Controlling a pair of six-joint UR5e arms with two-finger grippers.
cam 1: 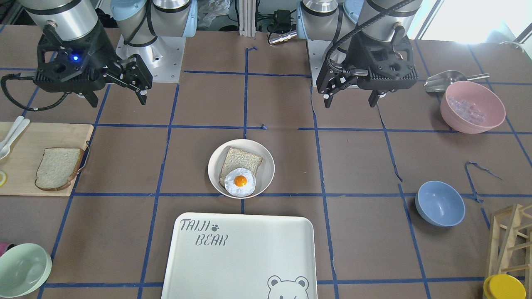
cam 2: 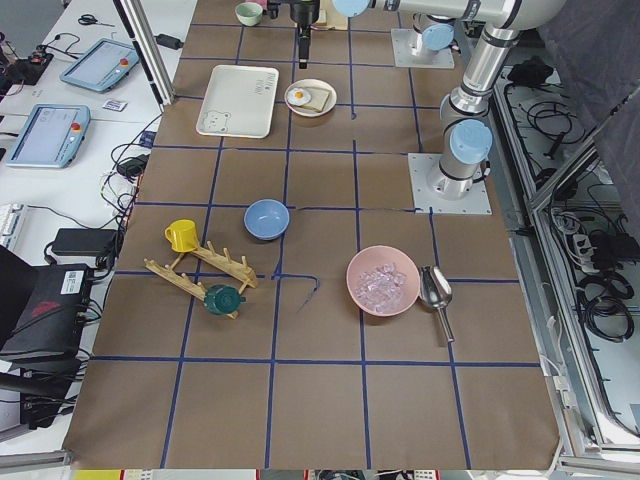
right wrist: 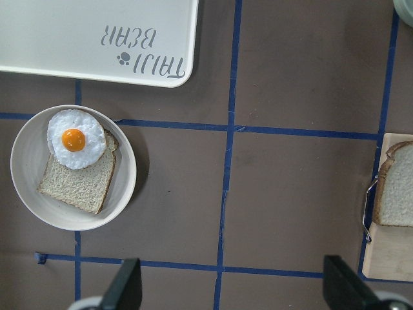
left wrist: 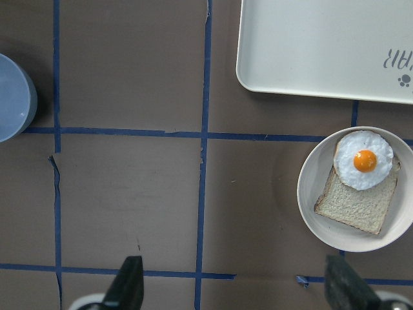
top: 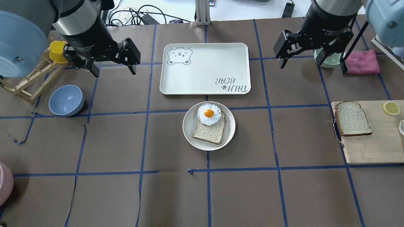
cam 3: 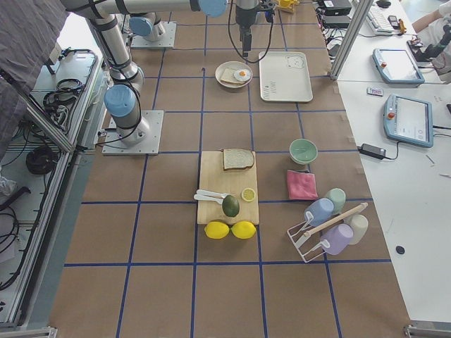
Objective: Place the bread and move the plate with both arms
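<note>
Your left gripper (top: 114, 70), right gripper (top: 311, 64): both spread, empty | thick pale brown-crusted bread slice (top: 353, 119) on wooden board (top: 366, 148), well apart from round cream plate (top: 191, 135) | risk: lift unevenly and the fried egg (top: 209, 113) slides off.

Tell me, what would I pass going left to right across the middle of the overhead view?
Blue bowl → plate holding a toast slice and fried egg → bread on the wooden board → lemon slice.
</note>
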